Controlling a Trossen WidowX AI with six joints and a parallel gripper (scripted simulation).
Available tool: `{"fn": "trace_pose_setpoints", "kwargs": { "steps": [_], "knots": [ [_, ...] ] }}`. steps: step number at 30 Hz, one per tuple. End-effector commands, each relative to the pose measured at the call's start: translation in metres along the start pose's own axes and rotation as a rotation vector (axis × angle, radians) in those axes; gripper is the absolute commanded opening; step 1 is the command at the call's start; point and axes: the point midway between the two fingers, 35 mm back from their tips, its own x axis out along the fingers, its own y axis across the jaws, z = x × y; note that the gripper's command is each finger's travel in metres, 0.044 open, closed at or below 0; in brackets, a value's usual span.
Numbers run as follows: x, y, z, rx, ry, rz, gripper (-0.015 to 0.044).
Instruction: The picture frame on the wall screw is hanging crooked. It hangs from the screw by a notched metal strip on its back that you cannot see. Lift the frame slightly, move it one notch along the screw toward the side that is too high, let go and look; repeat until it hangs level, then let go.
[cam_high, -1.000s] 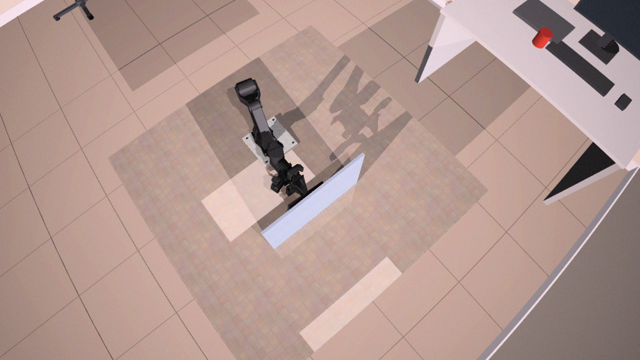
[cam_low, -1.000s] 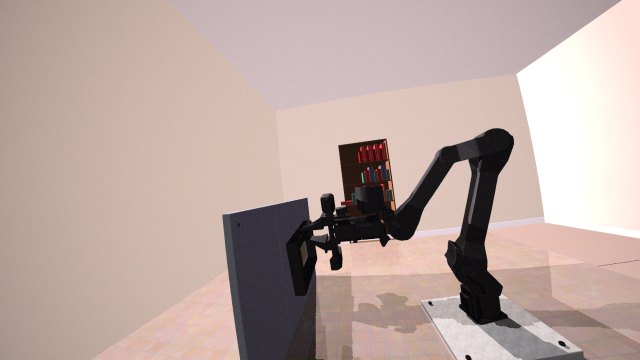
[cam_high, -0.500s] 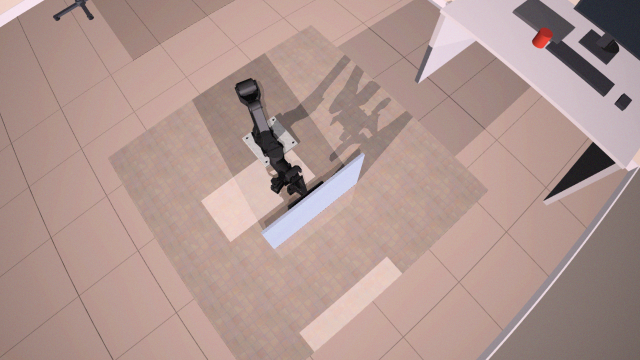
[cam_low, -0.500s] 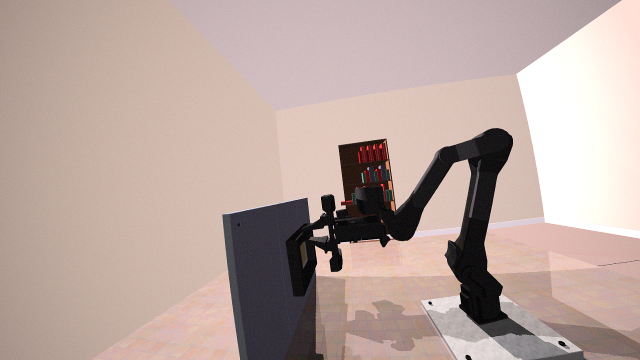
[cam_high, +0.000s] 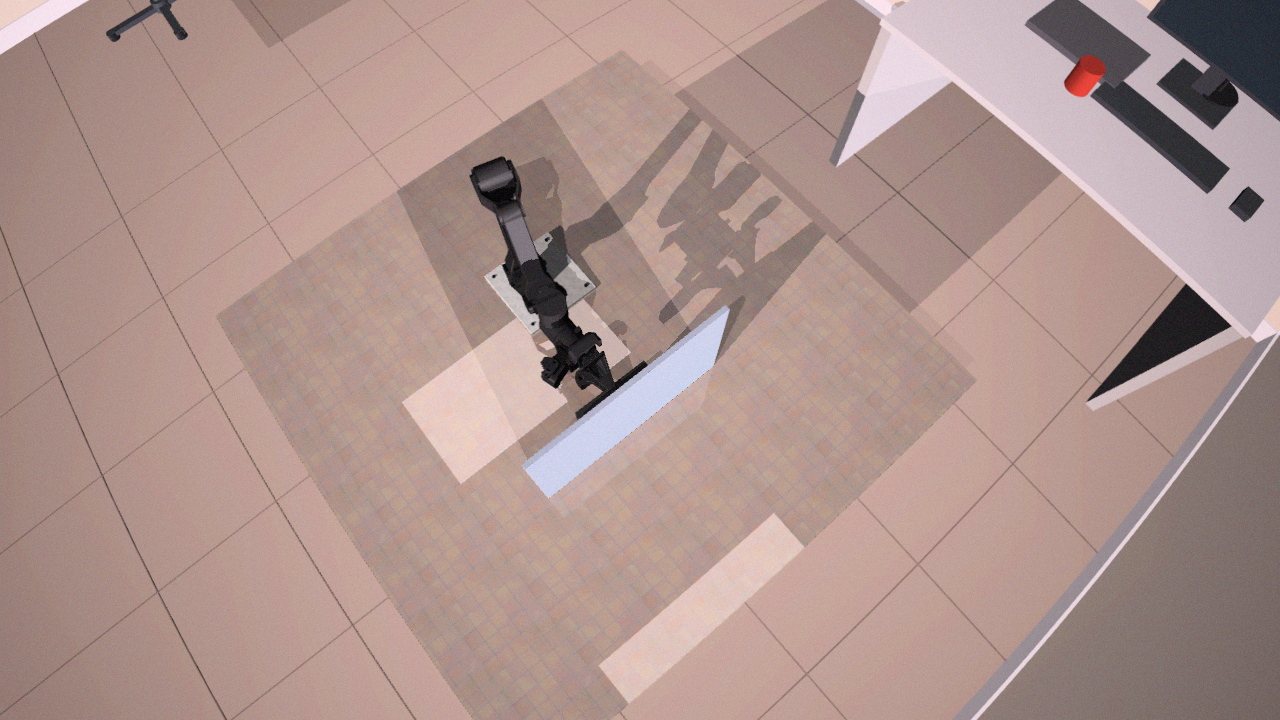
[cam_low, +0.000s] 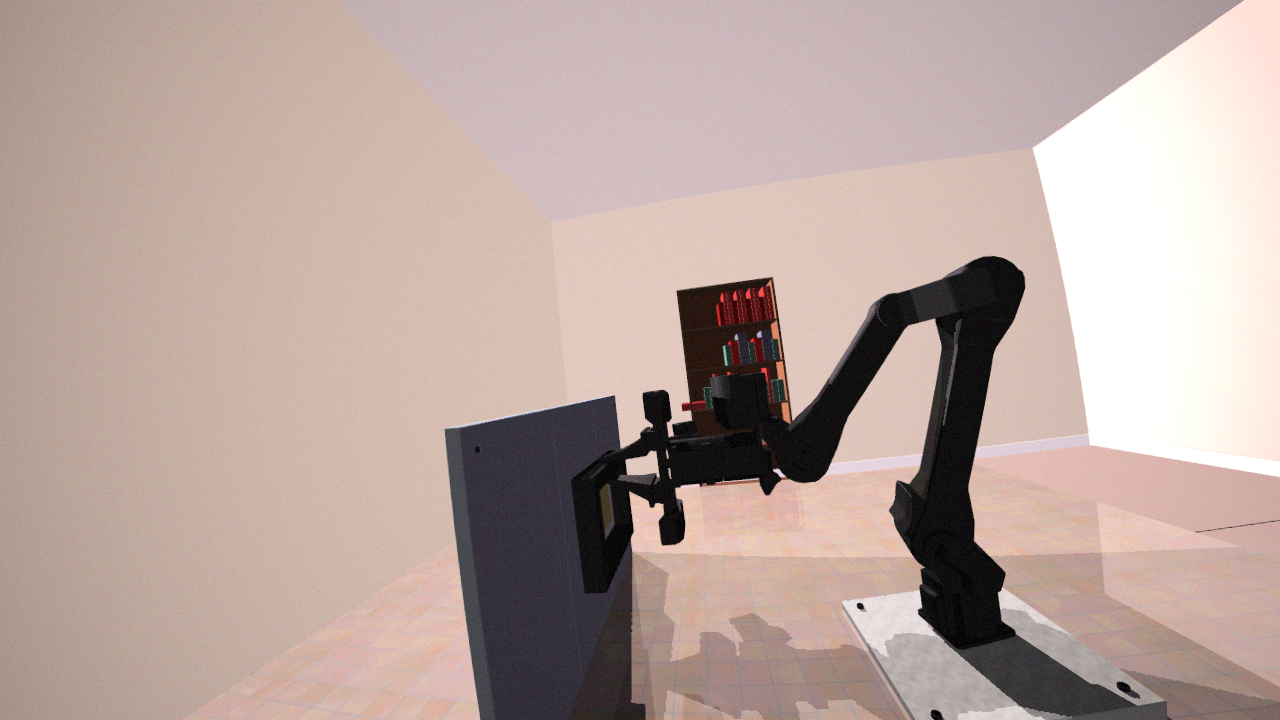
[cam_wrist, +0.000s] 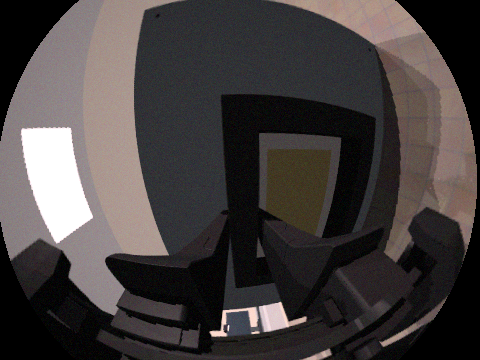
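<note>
The black picture frame (cam_high: 633, 372) (cam_low: 590, 546) (cam_wrist: 300, 114), with a pale mat and an ochre picture, is on the blue-grey wall panel (cam_high: 626, 404) (cam_low: 510, 537) (cam_wrist: 185, 90). My gripper (cam_high: 611, 386) (cam_low: 619, 468) (cam_wrist: 241, 214) is at the frame's top bar, one finger above it and one inside the opening. The fingers are shut on this bar, close against both its sides. The screw and the notched strip are hidden behind the frame. How far the frame tilts is hard to judge from these oblique and strongly curved views.
The arm's pale base plate (cam_high: 580, 274) (cam_low: 881, 613) stands on the floor in front of the panel. A white desk (cam_high: 1011, 94) with a red cup (cam_high: 1083, 76) is at the upper right in the top view. A bookcase (cam_low: 696, 322) stands behind the arm in the exterior view.
</note>
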Motion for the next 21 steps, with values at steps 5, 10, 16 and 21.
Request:
{"fn": "trace_pose_setpoints", "kwargs": {
  "steps": [5,10,16,21],
  "knots": [
    [0.0,0.0,0.0,-0.004,0.0,0.0,0.026],
    [-0.011,0.003,0.002,-0.022,0.0,0.001,0.026],
    [-0.057,0.008,0.004,-0.097,0.002,0.003,0.026],
    [-0.091,0.0,0.002,-0.161,0.004,0.005,0.026]
  ]
}}
